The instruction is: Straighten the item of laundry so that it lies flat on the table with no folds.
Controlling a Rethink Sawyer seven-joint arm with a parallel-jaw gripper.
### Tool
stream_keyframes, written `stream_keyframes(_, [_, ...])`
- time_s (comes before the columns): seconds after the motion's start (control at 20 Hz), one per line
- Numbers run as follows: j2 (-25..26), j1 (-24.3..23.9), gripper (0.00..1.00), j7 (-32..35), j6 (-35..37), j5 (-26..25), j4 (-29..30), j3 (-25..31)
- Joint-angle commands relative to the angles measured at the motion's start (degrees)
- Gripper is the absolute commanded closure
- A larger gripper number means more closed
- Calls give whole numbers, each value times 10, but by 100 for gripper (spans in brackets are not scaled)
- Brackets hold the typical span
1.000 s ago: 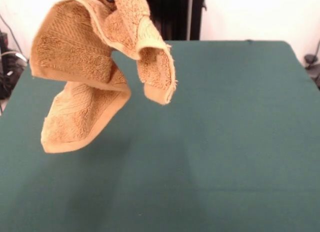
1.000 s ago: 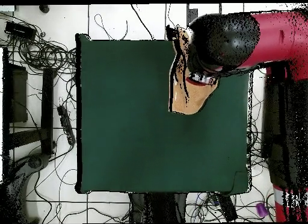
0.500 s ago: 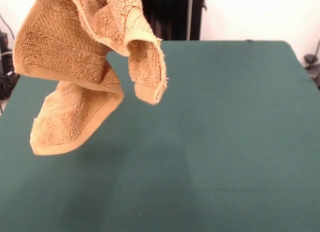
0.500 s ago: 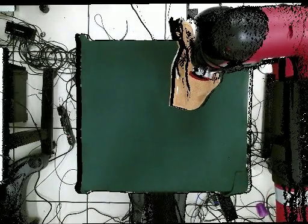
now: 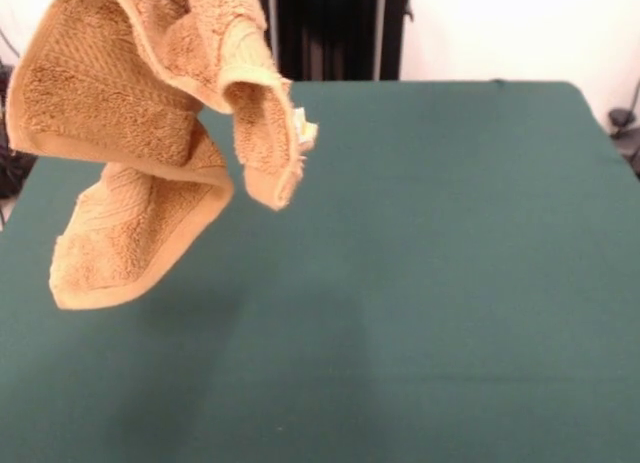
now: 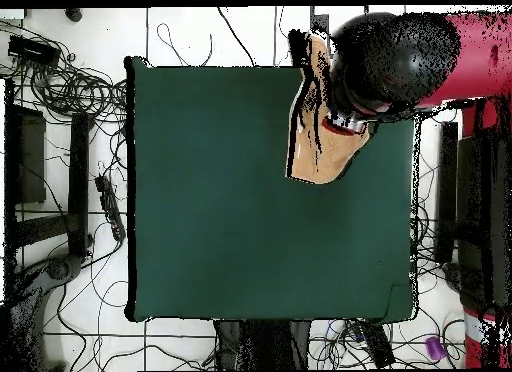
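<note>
Towel (image 5: 130, 153) hangs bunched above the table (image 5: 450, 263), limp and light (terry drapes, never holds shape). Best regrasped at a hemmed corner; gripper fingers are closed on the towel.

The crumpled towel (image 5: 140, 143) hangs clear above one corner of the otherwise open table (image 5: 450, 283).

You see an orange-tan towel (image 5: 130, 143) with woven ribbed bands. The table (image 5: 450, 283) is plain dark green; the arm (image 6: 440, 53) is red and black.

White tiled floor (image 6: 190, 33), tangled cables (image 6: 70, 88), white wall (image 5: 500, 28).
</note>
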Motion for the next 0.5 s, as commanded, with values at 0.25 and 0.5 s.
stream_keyframes(0.25, [21, -19, 100, -103, -11, -1, 48, -26])
stream_keyframes(0.5, [21, -27, 100, -102, -9, -6, 47, -27])
